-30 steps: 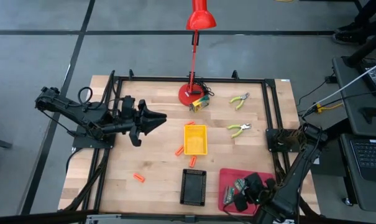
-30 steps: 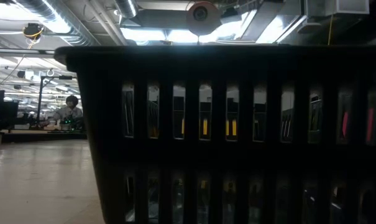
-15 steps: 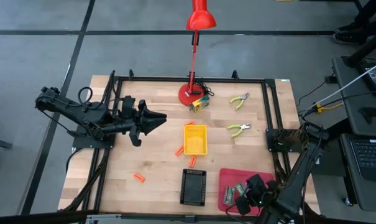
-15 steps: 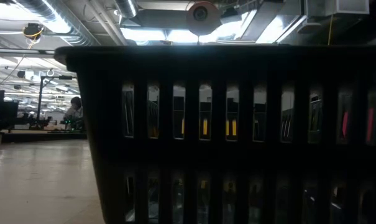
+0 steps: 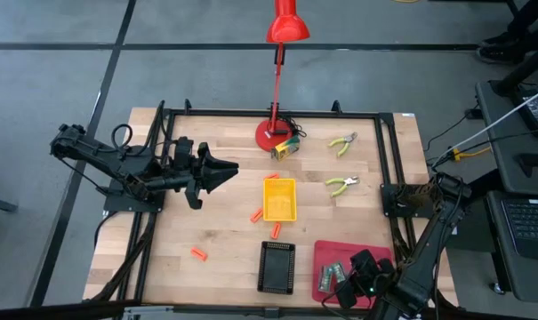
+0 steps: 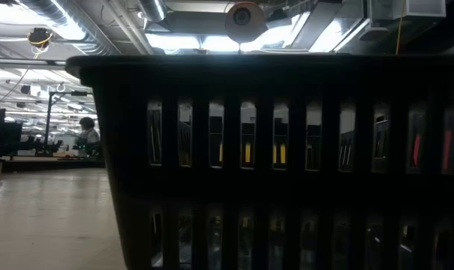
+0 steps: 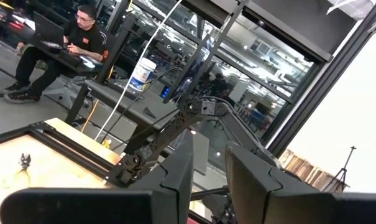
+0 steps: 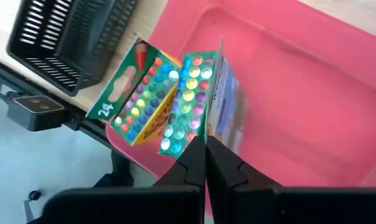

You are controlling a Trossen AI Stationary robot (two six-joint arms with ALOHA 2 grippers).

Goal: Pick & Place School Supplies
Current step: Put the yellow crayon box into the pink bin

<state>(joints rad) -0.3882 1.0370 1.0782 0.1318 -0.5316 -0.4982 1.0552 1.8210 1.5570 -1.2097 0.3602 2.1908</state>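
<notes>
High view: two little printed boxes lie in the red tray at the lower right of the frame, with the right gripper just over the tray's near end, its fingers pressed together and holding nothing. Seen from the right wrist view, the boxes rest side by side against the pink tray wall, dotted faces up, one marked 24, with the closed fingertips just in front of them and the black tray at the upper left.

A third printed box sits by the base of the red desk lamp at upper centre. Two pairs of small pliers with yellow-green handles lie right of it, one higher, one lower. Short orange sticks are scattered about: one above the yellow tray, one at its lower left corner, one just below it, and one well apart at lower left. The black tray stands between the yellow tray and the frame's bottom edge.

The left gripper hovers at centre left, pointing toward the yellow tray, its fingers narrowly parted and empty in the left wrist view, where a seated person works at upper left.

Low view: the black tray's slotted wall fills most of the frame.
</notes>
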